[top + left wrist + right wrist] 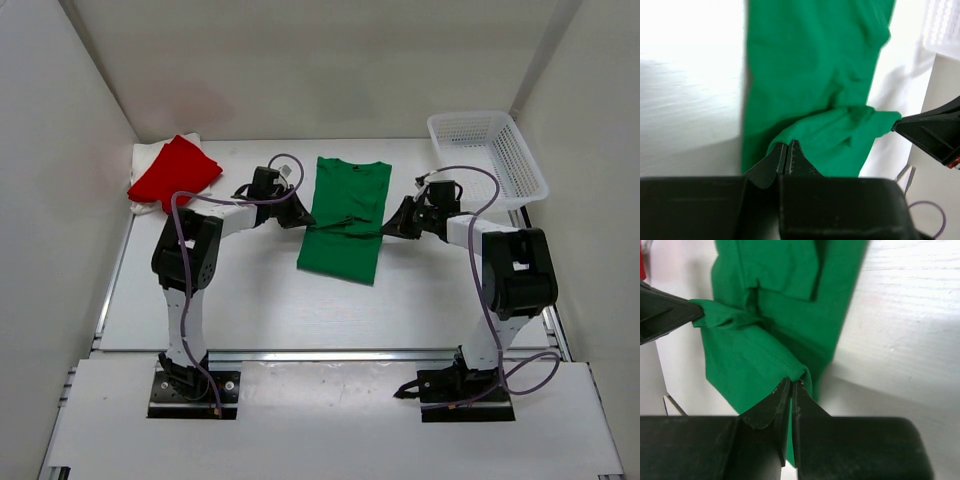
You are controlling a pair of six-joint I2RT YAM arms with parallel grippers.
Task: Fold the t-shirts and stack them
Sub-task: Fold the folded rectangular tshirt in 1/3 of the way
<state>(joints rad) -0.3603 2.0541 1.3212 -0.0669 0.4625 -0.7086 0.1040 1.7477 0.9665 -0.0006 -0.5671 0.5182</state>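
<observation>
Left gripper (786, 149) fingers pressed together, pinching side edge of green t-shirt (805, 75); right gripper (791, 385) likewise clamped on opposite edge. Shirt lies between pincers, long axis crosswise to their line; both arms equally near

Top view: bright, even, diffuse overhead light. White walls (300, 70) free of glare. Faint soft shadow on bench (250, 300) along green t-shirt (340, 255) edge. Focus sharp throughout.
Left wrist view: bench at upper left blown out to plain white. T-shirt soft, slightly blurred. Left fingers (799, 161) dark, near silhouette.
Right wrist view: sharper, bench grain legible. Dark shadow band along t-shirt's right edge. Right fingers (771, 407) underexposed.
</observation>
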